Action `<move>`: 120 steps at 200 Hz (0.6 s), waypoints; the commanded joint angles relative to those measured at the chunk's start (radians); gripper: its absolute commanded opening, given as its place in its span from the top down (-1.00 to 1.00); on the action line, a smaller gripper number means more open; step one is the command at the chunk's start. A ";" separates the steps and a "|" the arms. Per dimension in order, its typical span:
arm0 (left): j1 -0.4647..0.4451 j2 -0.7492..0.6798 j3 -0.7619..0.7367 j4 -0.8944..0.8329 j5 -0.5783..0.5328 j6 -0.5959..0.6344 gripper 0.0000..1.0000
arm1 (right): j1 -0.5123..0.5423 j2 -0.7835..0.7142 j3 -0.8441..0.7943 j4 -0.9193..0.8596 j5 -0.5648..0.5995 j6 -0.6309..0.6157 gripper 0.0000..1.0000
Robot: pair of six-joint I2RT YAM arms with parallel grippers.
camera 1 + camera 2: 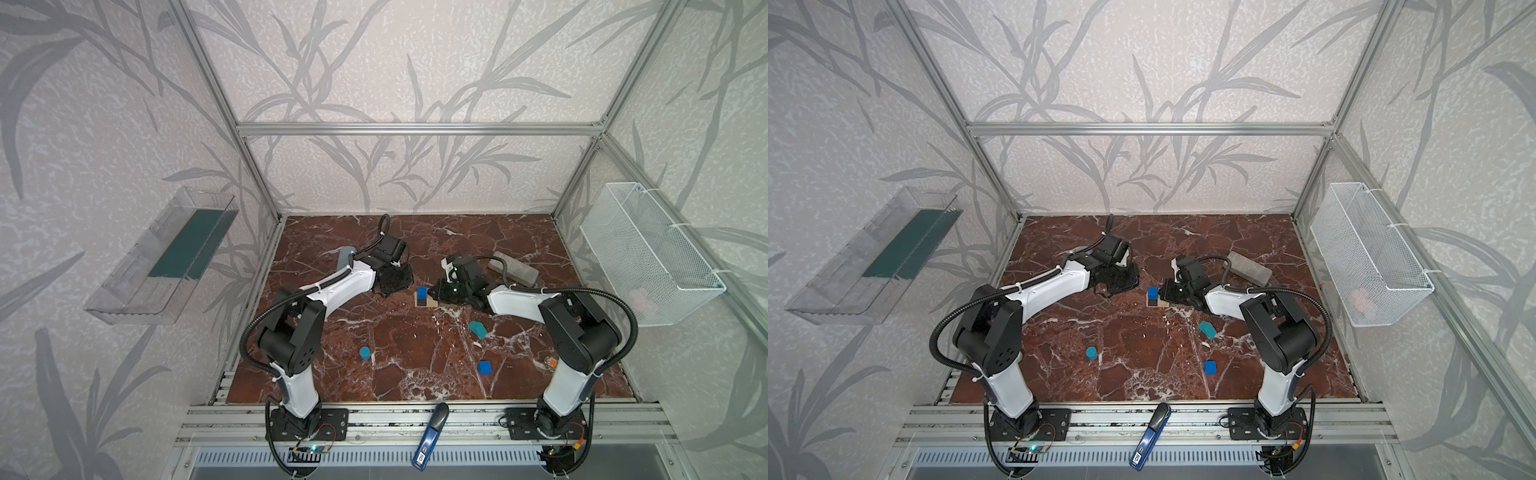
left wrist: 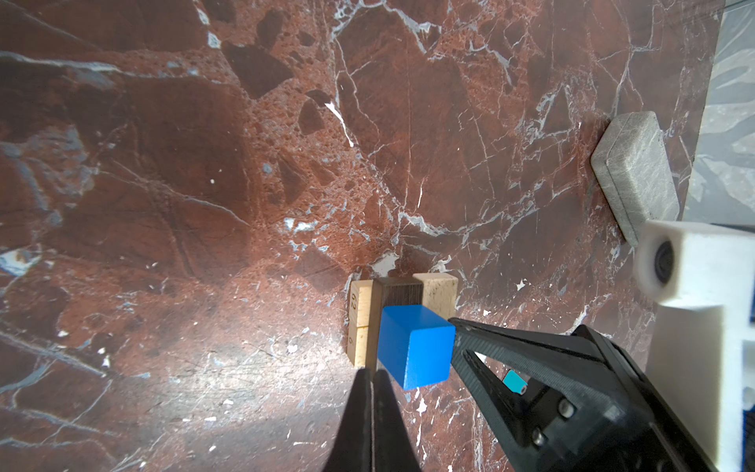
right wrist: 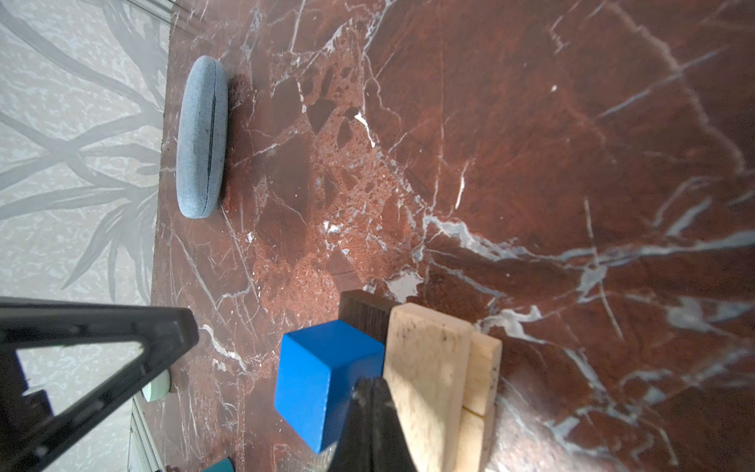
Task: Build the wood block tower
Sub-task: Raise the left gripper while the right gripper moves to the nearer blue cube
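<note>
On the red marble table (image 1: 415, 374), near its middle, stands the started tower (image 1: 424, 300). It has pale bars (image 2: 440, 291) and a dark brown bar (image 2: 402, 291) lying flat side by side, with a blue cube (image 2: 416, 347) on top. The left pincer (image 2: 372, 374) and the right pincer (image 3: 371, 386) flank it, each with fingers pressed together, holding nothing. The right one's tip seems to touch the cube, though I can't be sure. Nearer the front lie a blue cylinder (image 1: 365, 353), a teal house-shaped block (image 1: 477, 328) and a second blue cube (image 1: 484, 367), well apart. A grey brick (image 1: 515, 268) sits behind the right arm, and a grey-blue case (image 3: 202, 139) lies near the table's left edge.
</note>
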 commanded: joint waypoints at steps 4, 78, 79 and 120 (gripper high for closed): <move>0.003 -0.047 -0.013 0.018 0.000 0.012 1.00 | 0.004 -0.080 -0.001 -0.063 0.048 -0.019 1.00; 0.018 -0.131 -0.057 0.045 -0.011 0.072 1.00 | 0.024 -0.443 0.004 -0.461 0.250 -0.152 1.00; 0.019 -0.132 -0.058 0.045 -0.011 0.072 1.00 | 0.024 -0.449 0.004 -0.467 0.253 -0.155 1.00; 0.033 -0.206 -0.138 0.082 -0.017 0.081 1.00 | 0.058 -0.655 0.011 -0.762 0.358 -0.219 0.94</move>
